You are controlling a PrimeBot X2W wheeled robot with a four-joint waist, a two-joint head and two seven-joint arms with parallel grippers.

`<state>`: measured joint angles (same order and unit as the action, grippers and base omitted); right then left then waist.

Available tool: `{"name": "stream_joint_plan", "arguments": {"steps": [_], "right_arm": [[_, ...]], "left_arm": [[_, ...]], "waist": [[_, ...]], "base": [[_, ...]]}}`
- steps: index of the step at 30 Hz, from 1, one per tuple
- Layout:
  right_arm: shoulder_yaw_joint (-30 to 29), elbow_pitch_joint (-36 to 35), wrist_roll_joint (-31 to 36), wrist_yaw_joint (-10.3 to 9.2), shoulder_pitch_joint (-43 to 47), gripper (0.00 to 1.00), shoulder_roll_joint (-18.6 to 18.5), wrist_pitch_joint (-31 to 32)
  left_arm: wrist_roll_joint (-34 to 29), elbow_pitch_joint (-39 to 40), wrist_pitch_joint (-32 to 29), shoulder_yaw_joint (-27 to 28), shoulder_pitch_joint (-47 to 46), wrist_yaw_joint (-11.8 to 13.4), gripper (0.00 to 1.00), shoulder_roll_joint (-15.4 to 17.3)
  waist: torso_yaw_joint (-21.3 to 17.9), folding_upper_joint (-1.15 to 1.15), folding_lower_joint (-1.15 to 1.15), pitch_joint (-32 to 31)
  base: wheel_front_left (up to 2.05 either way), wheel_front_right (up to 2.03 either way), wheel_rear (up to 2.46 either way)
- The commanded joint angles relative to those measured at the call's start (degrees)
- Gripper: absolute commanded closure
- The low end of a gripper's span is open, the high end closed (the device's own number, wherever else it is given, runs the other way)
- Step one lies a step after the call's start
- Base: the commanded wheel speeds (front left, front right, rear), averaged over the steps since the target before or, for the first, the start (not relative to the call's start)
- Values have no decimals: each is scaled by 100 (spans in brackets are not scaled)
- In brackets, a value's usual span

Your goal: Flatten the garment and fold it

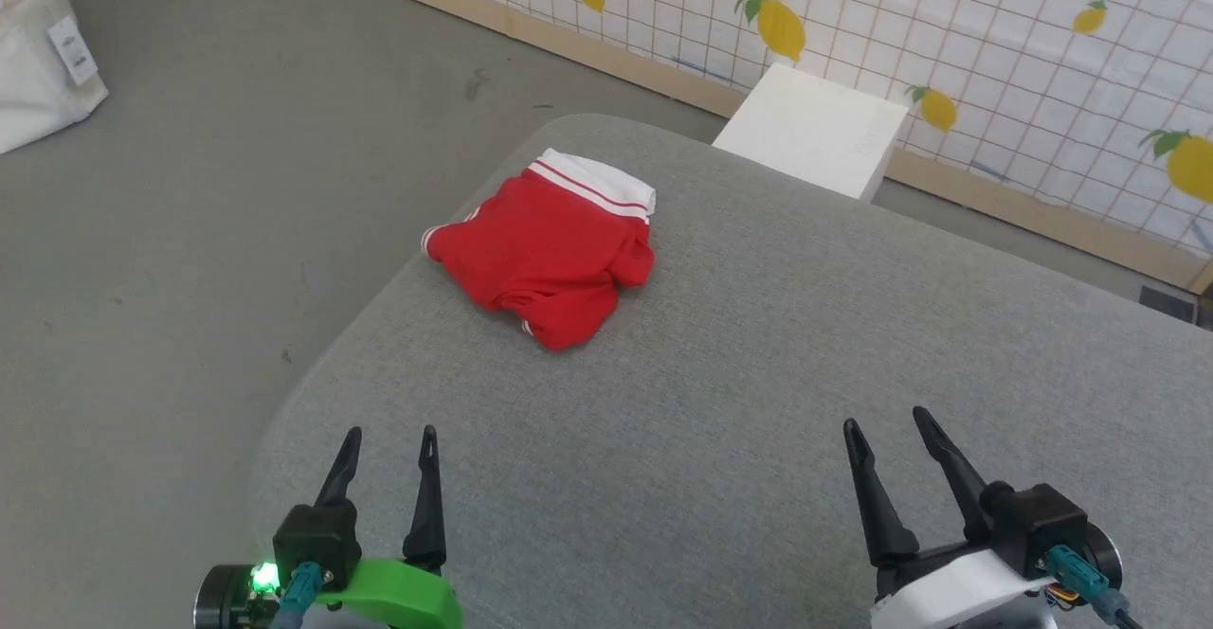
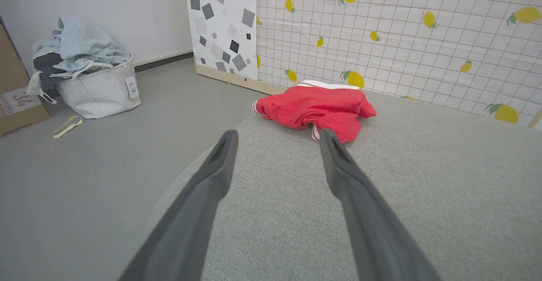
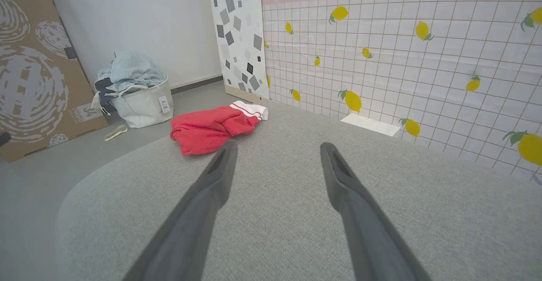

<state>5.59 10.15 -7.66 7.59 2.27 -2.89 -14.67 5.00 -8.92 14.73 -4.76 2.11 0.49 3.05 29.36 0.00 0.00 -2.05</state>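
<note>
Grey woven fabric covered the counter, which was rounded at its far-left corner.

Far left: a white laundry bag stood on the floor, well apart from the counter.

Left claw: high over the near-left part of the counter, fingers spread, gripping nothing.

The garment: a crumpled red heap near the far-left corner, with its left side close to the counter's edge. A white sleeve with striped trim lay on its far side, and a red lobe pointed toward the robot. It was well apart from both claws.

Beyond the counter, a white block sat at the foot of the lemon-patterned wall.

Right claw: over the near-right part, fingers spread, also empty. It looked farther from the heap than the left claw.

Judgement: flattening had not begun, and a reach to the heap comes first.

Risks noted:
- The heap sat near the edge, so a leftward drag or a one-sided tug could slide the thin fabric off onto the floor.
- The layers were bunched, so a pinch into the middle would likely catch several plies and lift a lump rather than open it.
- The hem and collar were not identifiable from these views. Grabbing the wrong edge would leave the shirt twisted.
- The right arm faces a long diagonal reach and could cross the left arm's path.
</note>
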Motion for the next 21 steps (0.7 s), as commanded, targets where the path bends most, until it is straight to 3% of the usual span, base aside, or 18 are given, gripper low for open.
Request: {"name": "stream_joint_plan", "arguments": {"steps": [1, 14, 21], "right_arm": [[11, 12, -47, -10, 41, 0, 2, -33], [39, -16, -30, -10, 88, 0, 2, -33], [-2, -91, 117, -10, -22, 0, 2, -33]], "left_arm": [[-44, 8, 27, 1, 83, -30, 0, -17], [-67, 90, 27, 67, 150, -92, 0, -17], [-103, 80, 27, 47, -103, -290, 0, 66]], "waist": [[34, 0, 0, -12], [-22, 0, 0, 25], [-352, 0, 0, 354]], "base": [[0, 0, 0], [0, 0, 0], [0, 0, 0]]}}
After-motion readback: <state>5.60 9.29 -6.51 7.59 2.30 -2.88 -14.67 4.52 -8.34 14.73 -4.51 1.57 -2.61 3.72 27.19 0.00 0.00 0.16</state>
